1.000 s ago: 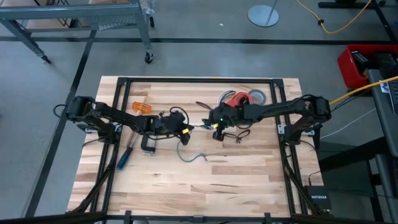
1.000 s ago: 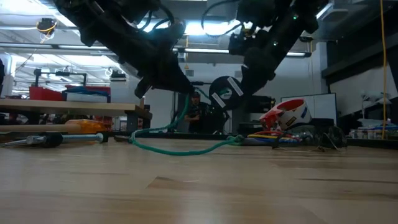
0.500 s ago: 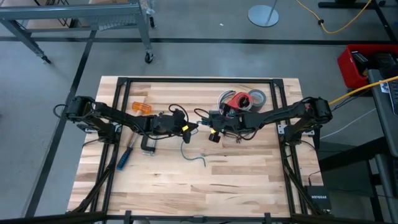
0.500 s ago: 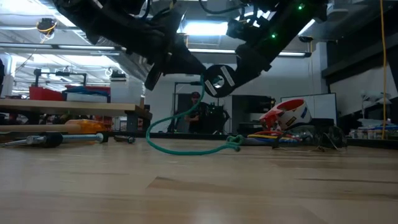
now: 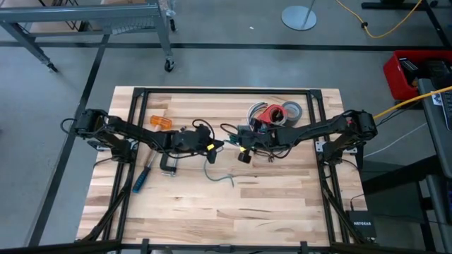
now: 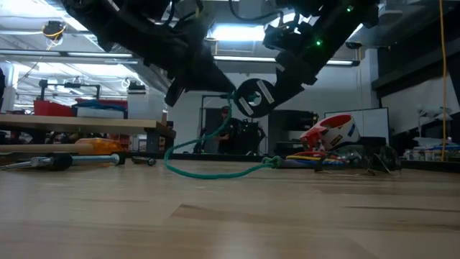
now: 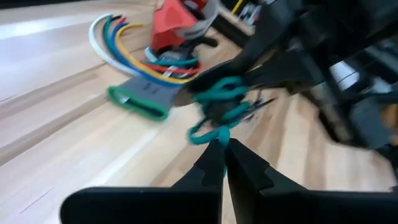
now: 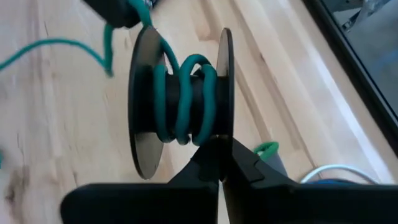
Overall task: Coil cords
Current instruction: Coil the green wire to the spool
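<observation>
Screwdriver (image 5: 142, 179), clamp (image 5: 168, 164), tape rolls (image 5: 292, 110)

Both dark six-joint arms reach inward from the worktop's side edges and meet near its middle, raised above the wood. The left gripper (image 5: 216, 144) points toward the right edge, its two dark fingers (image 7: 214, 163) pressed together on a strand of the dark teal-green cord (image 7: 217, 106). The right gripper (image 5: 240, 141) points toward the left edge, its fingers (image 8: 217, 163) closed against a black two-disc spool (image 8: 180, 102) wound with that cord.
</observation>
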`<action>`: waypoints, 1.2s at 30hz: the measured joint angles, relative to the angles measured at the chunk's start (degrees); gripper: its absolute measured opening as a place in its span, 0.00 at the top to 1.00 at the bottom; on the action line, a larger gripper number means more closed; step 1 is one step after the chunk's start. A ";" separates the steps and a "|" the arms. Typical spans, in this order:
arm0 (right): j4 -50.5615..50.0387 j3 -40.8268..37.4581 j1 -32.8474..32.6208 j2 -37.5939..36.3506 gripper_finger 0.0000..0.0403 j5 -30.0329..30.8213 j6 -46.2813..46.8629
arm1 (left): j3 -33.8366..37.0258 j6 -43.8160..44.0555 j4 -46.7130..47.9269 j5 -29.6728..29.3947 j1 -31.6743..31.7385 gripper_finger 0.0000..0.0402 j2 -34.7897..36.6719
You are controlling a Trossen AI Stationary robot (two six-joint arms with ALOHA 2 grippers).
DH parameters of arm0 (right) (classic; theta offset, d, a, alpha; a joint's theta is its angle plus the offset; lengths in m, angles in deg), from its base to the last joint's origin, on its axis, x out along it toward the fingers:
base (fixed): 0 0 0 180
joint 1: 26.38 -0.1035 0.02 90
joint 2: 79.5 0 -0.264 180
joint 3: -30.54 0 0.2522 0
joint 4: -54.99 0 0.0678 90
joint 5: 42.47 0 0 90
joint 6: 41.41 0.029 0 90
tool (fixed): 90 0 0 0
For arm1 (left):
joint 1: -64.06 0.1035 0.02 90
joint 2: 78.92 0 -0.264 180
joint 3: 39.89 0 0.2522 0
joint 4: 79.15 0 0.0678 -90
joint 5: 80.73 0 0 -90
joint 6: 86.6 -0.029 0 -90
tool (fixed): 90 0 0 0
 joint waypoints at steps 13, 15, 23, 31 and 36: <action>-2.92 0.09 -0.11 0.00 0.99 0.35 1.49 | 0.00 1.15 -0.79 -0.38 0.52 1.00 0.00; -2.99 0.11 -0.11 0.03 0.99 0.70 1.51 | 0.00 1.31 -2.03 -0.38 0.52 1.00 0.00; -0.01 0.17 -0.11 3.09 0.99 1.56 3.55 | 0.00 2.63 -2.99 -0.38 0.50 1.00 -0.02; 7.91 0.06 0.00 6.14 0.99 1.54 9.12 | 0.00 3.37 -3.36 -0.60 0.06 0.99 -0.02; 11.11 -0.08 0.77 6.16 0.99 0.94 11.86 | 0.00 2.10 -4.91 -0.83 0.06 0.97 0.02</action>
